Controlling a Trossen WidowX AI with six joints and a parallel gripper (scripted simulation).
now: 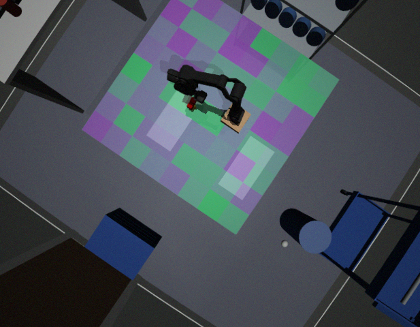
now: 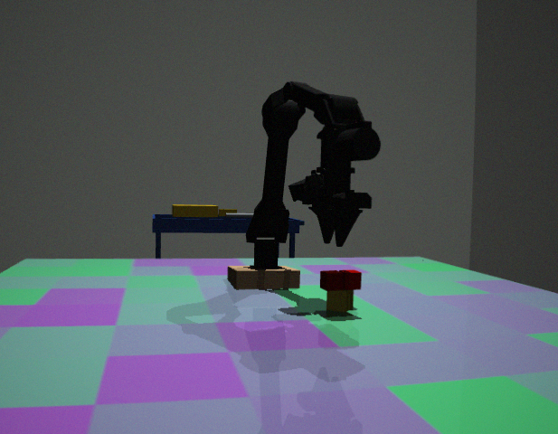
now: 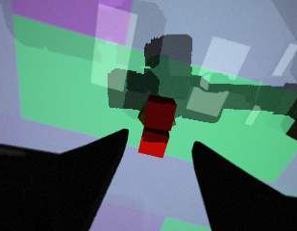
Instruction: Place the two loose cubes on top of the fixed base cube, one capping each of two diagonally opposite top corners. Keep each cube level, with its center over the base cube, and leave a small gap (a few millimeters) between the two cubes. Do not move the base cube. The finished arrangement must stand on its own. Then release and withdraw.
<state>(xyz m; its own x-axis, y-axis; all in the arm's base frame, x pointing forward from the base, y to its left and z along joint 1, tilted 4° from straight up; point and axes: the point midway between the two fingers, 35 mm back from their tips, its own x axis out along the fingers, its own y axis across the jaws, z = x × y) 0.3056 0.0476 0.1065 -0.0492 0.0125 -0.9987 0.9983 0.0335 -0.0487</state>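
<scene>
Two red cubes rest side by side on top of the olive-yellow base cube (image 2: 337, 301) (image 3: 141, 116). In the wrist view one red cube (image 3: 160, 115) is dark, and the other red cube (image 3: 153, 146) is partly brightly lit. A dark line runs between them; the gap's width cannot be told. Corners of the base cube stick out on both sides beneath them. Both red cubes look level in the exterior view. My gripper (image 2: 333, 243) (image 3: 160, 140) is open and empty, with its fingertips clearly above the red cubes. In the top view the arm hides the fingers.
The arm's wooden base block (image 1: 243, 121) (image 2: 262, 278) stands a short way from the stack. The stack is on the coloured checkered table top (image 1: 203, 169) (image 2: 171, 378). A blue table (image 2: 222, 224) with yellow boxes is far behind.
</scene>
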